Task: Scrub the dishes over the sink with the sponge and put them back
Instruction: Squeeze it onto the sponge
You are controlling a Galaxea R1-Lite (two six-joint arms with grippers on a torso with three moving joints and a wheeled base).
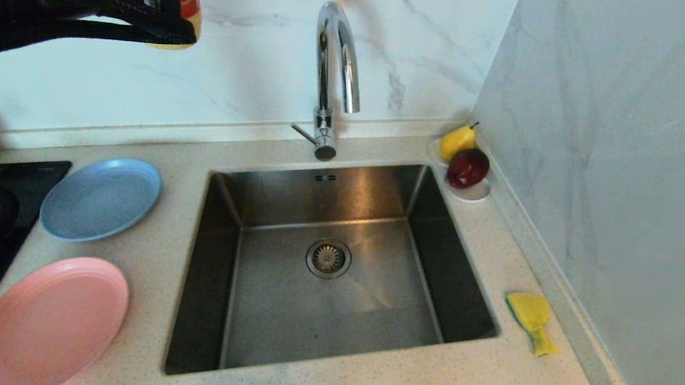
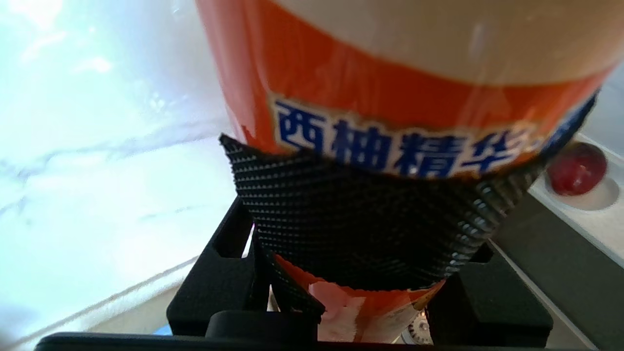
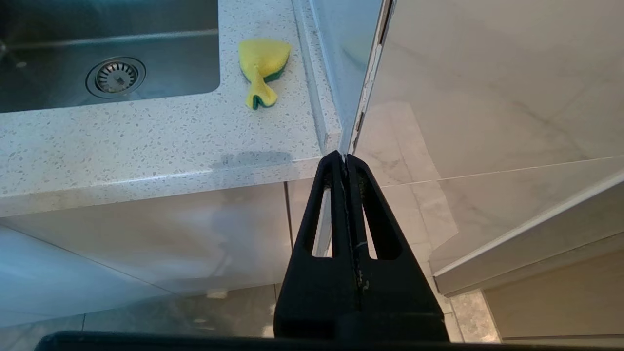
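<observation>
Currently logged: my left gripper (image 2: 370, 234), high at far left, clamps an orange-labelled bottle (image 2: 390, 97). Sponge (image 1: 532, 321) lies right of the sink (image 1: 335, 267), long axis near-to-far; my right gripper (image 3: 347, 163), closed and empty, sits nearer it.

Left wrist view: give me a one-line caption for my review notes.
Left hand grips an orange-labelled bottle with blue Chinese lettering, held in front of the marble wall; a red fruit sits on a white saucer.
</observation>
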